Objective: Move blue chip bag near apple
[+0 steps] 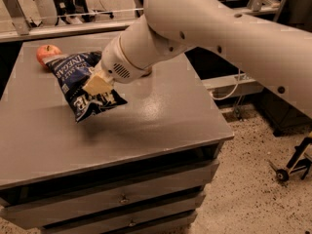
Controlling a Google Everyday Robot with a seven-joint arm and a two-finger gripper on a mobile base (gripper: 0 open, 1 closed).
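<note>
My gripper [97,85] is clamped on the crinkled navy blue chip bag [73,76], whose long axis runs from the far-left apple [48,53] toward near-right.

The single camera is looking down at a slant onto the flat grey table top [161,126], sitting close enough that the table is filling most of the frame, with grey drawer fronts [122,199] along the bottom edge. The thick white robot arm [219,28] is stretching across from the upper right. Its pale two-finger gripper [97,84] is hanging left of centre, pinching the crinkly dark navy-blue chip bag [73,74].
</note>
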